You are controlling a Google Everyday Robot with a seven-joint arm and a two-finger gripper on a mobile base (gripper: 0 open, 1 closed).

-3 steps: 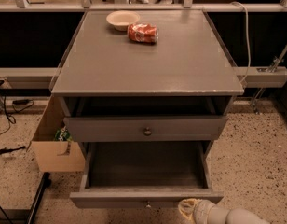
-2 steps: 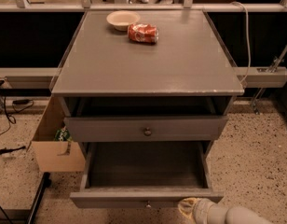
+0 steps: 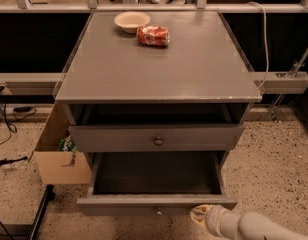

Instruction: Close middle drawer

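Note:
The middle drawer (image 3: 156, 204) is a wide grey drawer pulled far out at the bottom of the view. Its long box is empty and a small round knob (image 3: 158, 211) sits at the centre of its flat front. My gripper (image 3: 201, 215), a tan tip on a white arm, comes in from the bottom right. It sits at the right part of the drawer's front, at or just below its lower edge. The taller top drawer (image 3: 156, 138) with the larger dark knob stands slightly out above it. The lowest drawer is hidden.
A beige bowl (image 3: 132, 21) and a red crushed can (image 3: 153, 35) lie on the grey cabinet top (image 3: 159, 69). An open cardboard box (image 3: 59, 156) stands on the speckled floor to the left. Cables lie at far left, and a rail runs behind.

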